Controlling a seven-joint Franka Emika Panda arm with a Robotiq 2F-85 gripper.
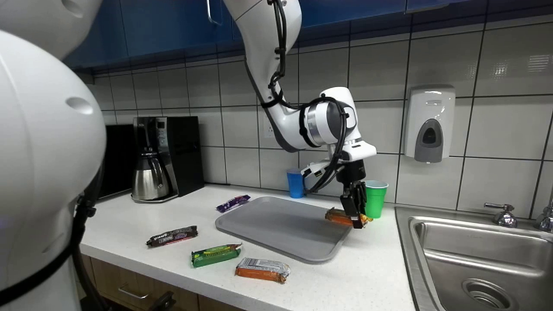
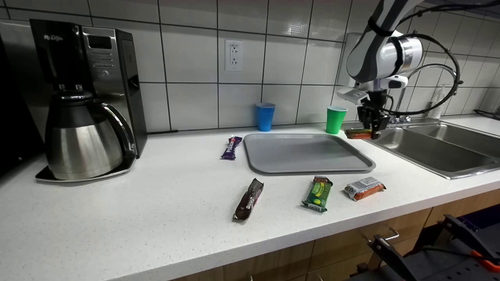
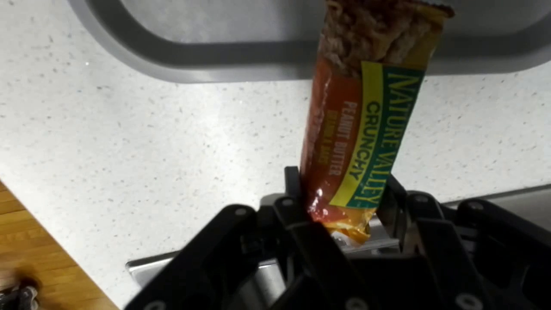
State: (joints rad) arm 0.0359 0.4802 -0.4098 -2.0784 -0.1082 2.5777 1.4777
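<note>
End effector | pinching orange peanut-butter bar near one end | above counter | gray tray, sink nearby

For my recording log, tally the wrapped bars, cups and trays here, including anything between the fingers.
Wrapped bars: 5 (purple bar, dark brown bar, green bar, orange-and-silver bar, peanut butter bar between the fingers)
Cups: 2 (blue cup, green cup)
Trays: 1 (gray tray)
Total: 8

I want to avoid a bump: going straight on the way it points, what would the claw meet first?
Likely the white counter between the tray and the sink, though depth is unclear; the claw points down, holding a snack bar.
</note>
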